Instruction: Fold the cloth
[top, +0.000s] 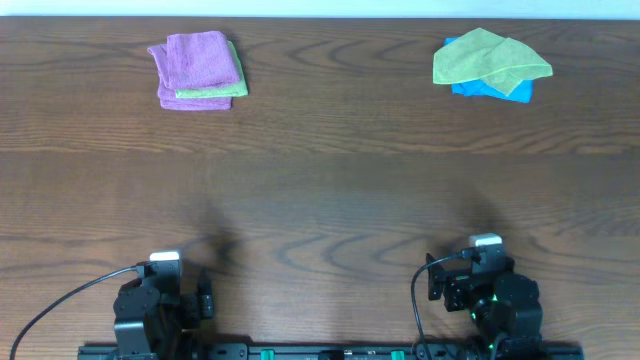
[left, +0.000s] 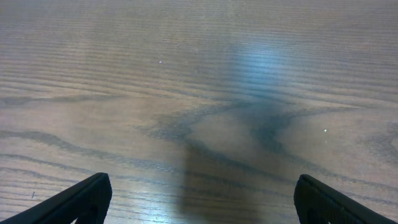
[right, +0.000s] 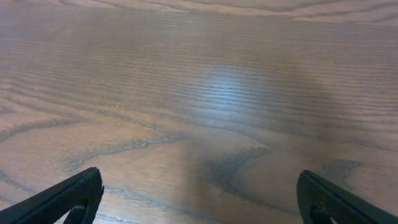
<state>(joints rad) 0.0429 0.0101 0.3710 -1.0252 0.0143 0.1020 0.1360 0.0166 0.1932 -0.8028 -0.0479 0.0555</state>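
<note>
The cloth (top: 490, 58), lime green and loosely rumpled, lies at the far right of the table on top of a bright blue cloth (top: 492, 90). Both arms sit folded back at the near edge, far from it. My left gripper (top: 166, 266) is at the near left and my right gripper (top: 485, 250) at the near right. In the left wrist view the left gripper (left: 202, 200) stands open over bare wood, its black fingers (left: 87, 198) wide apart. The right gripper (right: 199, 198) is open too, with nothing between its fingers (right: 78, 194). No cloth shows in either wrist view.
At the far left lies a folded purple cloth (top: 198, 64) on top of a folded green one (top: 222, 93). The dark wooden table (top: 320, 190) runs to a pale back edge. Black cables loop from both wrists down to the near edge.
</note>
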